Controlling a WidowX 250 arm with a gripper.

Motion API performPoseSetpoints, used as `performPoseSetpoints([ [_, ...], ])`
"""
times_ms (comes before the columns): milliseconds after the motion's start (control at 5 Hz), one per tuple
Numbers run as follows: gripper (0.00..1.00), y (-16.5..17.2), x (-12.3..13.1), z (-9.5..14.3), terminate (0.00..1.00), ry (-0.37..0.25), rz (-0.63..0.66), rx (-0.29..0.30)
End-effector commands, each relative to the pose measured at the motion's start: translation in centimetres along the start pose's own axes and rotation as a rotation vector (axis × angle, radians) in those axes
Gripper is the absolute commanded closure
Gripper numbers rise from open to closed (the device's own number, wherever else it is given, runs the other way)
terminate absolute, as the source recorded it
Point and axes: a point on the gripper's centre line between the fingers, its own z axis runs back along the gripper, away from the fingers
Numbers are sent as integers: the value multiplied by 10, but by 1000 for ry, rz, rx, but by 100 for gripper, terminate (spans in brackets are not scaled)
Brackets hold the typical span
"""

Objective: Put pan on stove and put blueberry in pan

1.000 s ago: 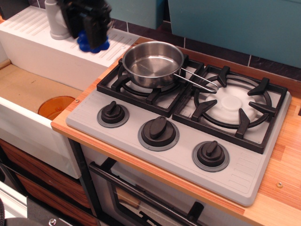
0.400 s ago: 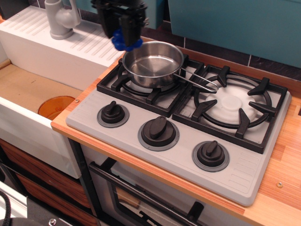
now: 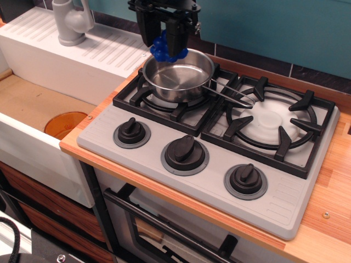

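The shiny steel pan point(image 3: 176, 76) sits on the left burner of the grey stove point(image 3: 214, 137), its wire handle point(image 3: 230, 94) pointing right. My black gripper point(image 3: 166, 44) hangs just above the pan's back rim and is shut on the bright blue blueberry point(image 3: 167, 50), which is held in the air over the pan's far edge. The inside of the pan shows nothing in it.
Three black knobs point(image 3: 185, 153) line the stove front. The right burner point(image 3: 270, 121) is bare. A white sink unit point(image 3: 66, 55) with a grey faucet point(image 3: 71, 22) stands at left, with an orange disc point(image 3: 64, 124) in the basin. A teal wall is behind.
My gripper has carried the blueberry to the right, from over the white drainboard near the faucet to above the pan's back rim. The pan has not moved.
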Motion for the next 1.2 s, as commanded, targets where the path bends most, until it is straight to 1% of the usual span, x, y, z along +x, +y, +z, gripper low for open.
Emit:
performPoseSetpoints([
  [0, 0, -6, 9, 19, 0, -101, -7, 35],
  [600, 0, -2, 8, 22, 0, -104, -10, 35],
  [1000, 0, -5, 6, 33, 0, -106, -7, 46],
])
